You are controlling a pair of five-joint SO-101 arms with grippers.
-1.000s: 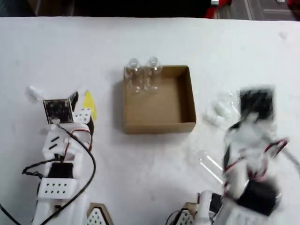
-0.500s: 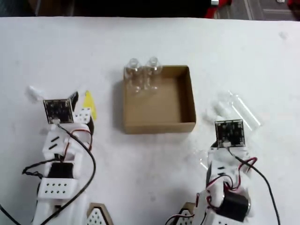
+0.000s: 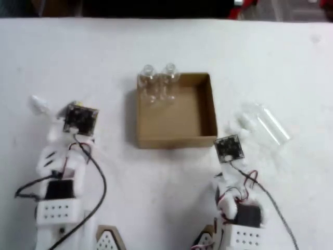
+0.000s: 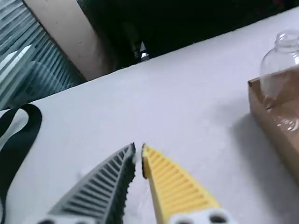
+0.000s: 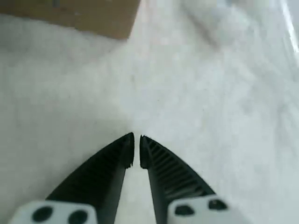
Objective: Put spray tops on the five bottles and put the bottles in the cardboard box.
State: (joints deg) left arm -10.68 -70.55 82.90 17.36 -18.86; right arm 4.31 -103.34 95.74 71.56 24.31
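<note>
The open cardboard box (image 3: 210, 112) sits mid-table. Two clear bottles without tops (image 3: 148, 78) (image 3: 169, 75) stand in its back left corner. One of these bottles (image 4: 280, 58) rises behind the box wall (image 4: 273, 116) in the left wrist view. More clear bottles (image 3: 270, 125) lie on the table right of the box, beside small white spray tops (image 3: 241, 122). My left gripper (image 4: 138, 154), grey and yellow, is shut on nothing over the table left of the box. My right gripper (image 5: 136, 145), black, is shut and holds nothing, just off the box's front right corner (image 5: 88, 16).
A small white piece (image 3: 39, 104) lies at the far left, behind the left arm (image 3: 78, 121). The right arm (image 3: 229, 148) stands close to the box's front right corner. The white table (image 3: 171, 177) stretches in front of the box; its far edge meets a dark background.
The right arm has drawn back from the lying bottles toward the front and left, ending by the box corner. The left arm has swung slightly right, hiding its yellow finger from above.
</note>
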